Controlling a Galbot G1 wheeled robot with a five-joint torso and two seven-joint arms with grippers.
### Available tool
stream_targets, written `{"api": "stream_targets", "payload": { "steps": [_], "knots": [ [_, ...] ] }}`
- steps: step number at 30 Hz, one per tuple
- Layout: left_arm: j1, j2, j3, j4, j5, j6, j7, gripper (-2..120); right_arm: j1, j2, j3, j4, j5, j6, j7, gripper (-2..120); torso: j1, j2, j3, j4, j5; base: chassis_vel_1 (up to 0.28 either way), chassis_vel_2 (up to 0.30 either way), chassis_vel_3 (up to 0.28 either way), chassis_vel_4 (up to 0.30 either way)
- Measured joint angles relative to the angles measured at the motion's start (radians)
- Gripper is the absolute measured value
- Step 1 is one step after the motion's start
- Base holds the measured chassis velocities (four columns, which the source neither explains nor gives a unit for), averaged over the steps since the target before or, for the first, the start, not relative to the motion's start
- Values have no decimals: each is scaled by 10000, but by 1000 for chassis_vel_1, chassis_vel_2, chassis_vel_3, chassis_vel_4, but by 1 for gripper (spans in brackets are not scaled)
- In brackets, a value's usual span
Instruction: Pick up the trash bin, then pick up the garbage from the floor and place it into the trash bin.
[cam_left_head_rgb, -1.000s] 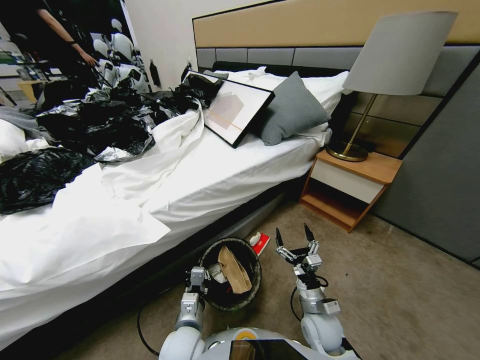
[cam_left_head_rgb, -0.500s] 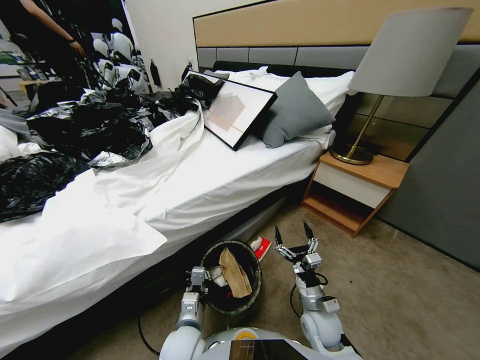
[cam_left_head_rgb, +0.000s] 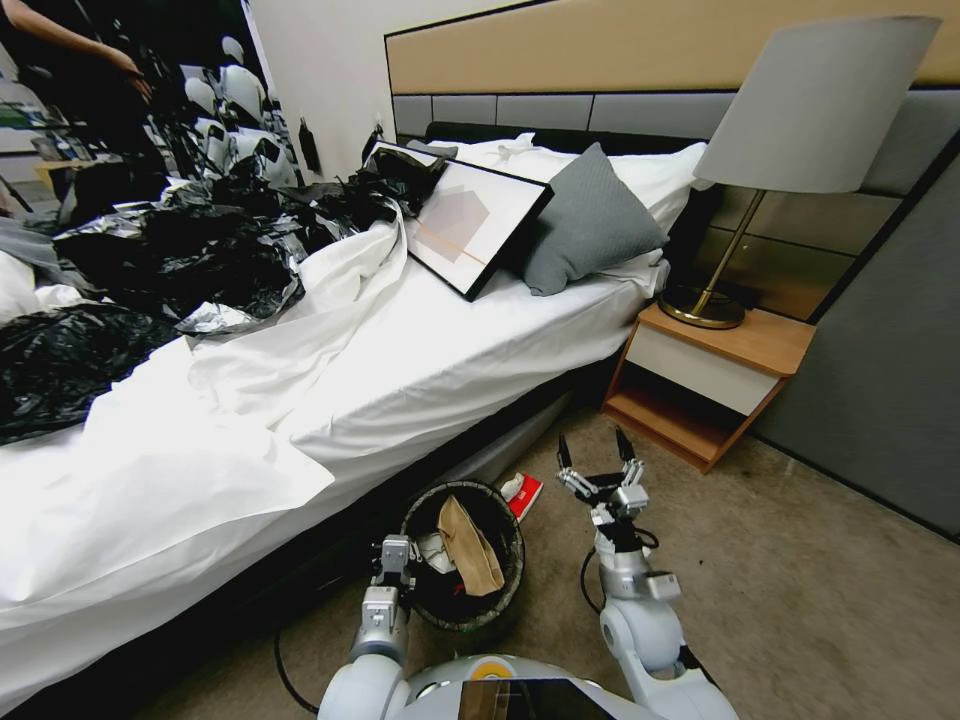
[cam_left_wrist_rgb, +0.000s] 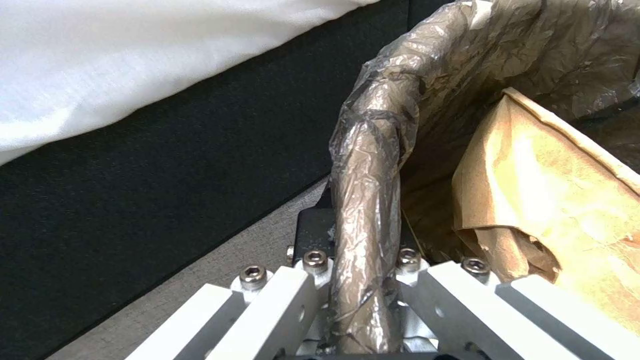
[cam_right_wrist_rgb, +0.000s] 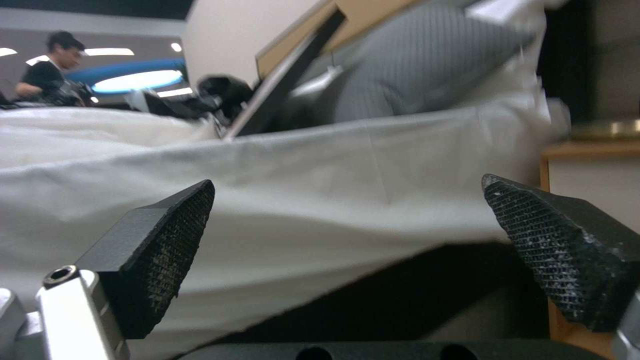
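A robot stands on a tan carpet beside a bed with white sheets. The trash bin, lined with a dark bag, sits on the carpet close against the bed's dark lower edge, just in front of the robot. The left gripper is clamped on the bin's bag-covered rim, one finger on each side of it. A tan paper bag and a white scrap lie inside the bin. A red-and-white packet lies on the carpet touching the bin's far side, by the bed edge. The right gripper is raised above the carpet just beside that packet, fingers spread wide, holding nothing.
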Motion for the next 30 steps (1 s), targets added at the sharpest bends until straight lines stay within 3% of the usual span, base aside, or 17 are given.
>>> {"api": "stream_targets", "payload": {
  "steps": [1, 4, 6, 8, 9, 12, 30],
  "knots": [
    [0, 0, 0, 0, 0, 0, 0, 1, 0, 0, 0, 0, 0, 0, 0, 100, 0, 0, 0, 0, 0, 0, 0, 0, 0],
    [47, 7, -32, -86, 4, -3, -2, 1, 472, -211, -164, -55, 983, -1405, 392, 100, 0, 0, 0, 0, 0, 0, 0, 0, 0],
    [52, 9, -37, -99, 4, -5, -2, 1, 588, -266, -204, -92, 1165, -1715, 487, 100, -1, 0, 0, 0, 0, 0, 0, 0, 0],
    [60, 13, -46, -120, 11, -10, -3, 1, 1014, -454, -331, -319, 1667, -3067, 867, 100, 0, 0, 0, 0, 0, 0, 0, 0, 0],
    [60, 13, -46, -120, 11, -10, -3, 1, 1014, -454, -331, -319, 1667, -3067, 867, 100, 0, 0, 0, 0, 0, 0, 0, 0, 0],
    [56, -2, -46, -133, 38, -12, -4, 1, 1561, -659, -598, -778, 2383, -4296, 1255, 100, 0, 0, 0, -1, 0, 0, 0, 0, 0],
    [43, -50, -97, -108, 84, -20, -9, 1, 4083, -878, -2337, -4612, 3720, -6413, 1520, 100, 0, 0, 0, -1, -1, 0, 0, 0, 0]
  ]
}}
